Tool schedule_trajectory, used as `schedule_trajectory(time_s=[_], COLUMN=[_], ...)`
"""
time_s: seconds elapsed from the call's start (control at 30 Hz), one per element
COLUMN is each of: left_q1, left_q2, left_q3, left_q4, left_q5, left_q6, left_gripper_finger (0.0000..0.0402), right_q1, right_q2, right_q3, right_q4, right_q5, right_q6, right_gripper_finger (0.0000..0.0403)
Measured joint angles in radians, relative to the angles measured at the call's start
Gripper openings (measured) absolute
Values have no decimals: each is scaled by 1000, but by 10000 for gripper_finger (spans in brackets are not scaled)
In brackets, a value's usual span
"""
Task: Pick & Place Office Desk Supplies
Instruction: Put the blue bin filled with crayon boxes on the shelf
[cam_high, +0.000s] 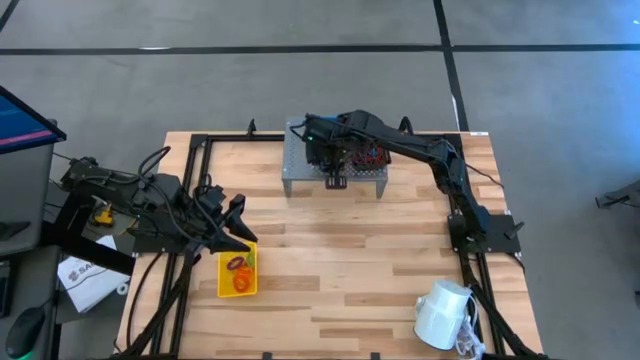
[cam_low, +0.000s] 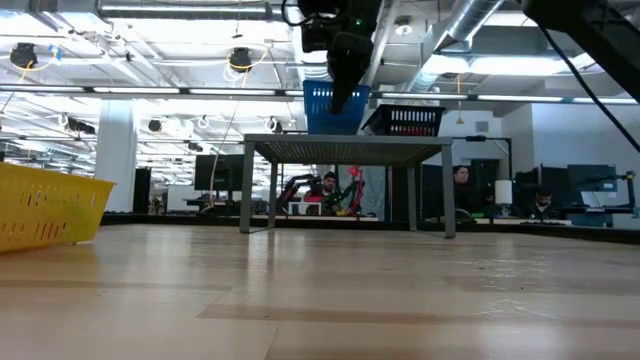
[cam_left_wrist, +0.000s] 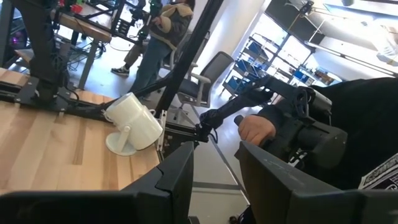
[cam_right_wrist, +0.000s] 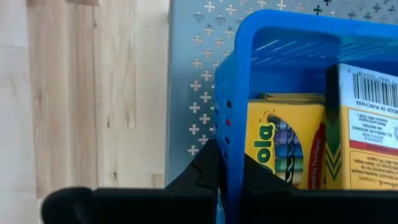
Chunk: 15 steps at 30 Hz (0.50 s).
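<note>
My right gripper pinches the blue bin's wall — up on the riser.
Left gripper — fingers apart, raised high above the table.

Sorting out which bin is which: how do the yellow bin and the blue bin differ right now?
The yellow bin sits on the bare table well below the left gripper; the blue bin stands up on the grey riser, its wall between the right gripper's fingers. The yellow bin holds loose coloured loops; the blue bin holds yellow crayon packets. Both are small slotted plastic bins.
</note>
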Motion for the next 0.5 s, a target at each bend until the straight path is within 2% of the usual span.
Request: schedule_trajectory(time_s=[0.5], left_q1=[0], left_q2=[0], left_q3=[0], left_q4=[0], left_q5=[-2], left_q6=[0], left_gripper_finger=[123], right_q1=[-8], right_q2=[0], right_q3=[0], right_q4=[0], right_q5=[-50], right_q6=[1], right_gripper_finger=[0])
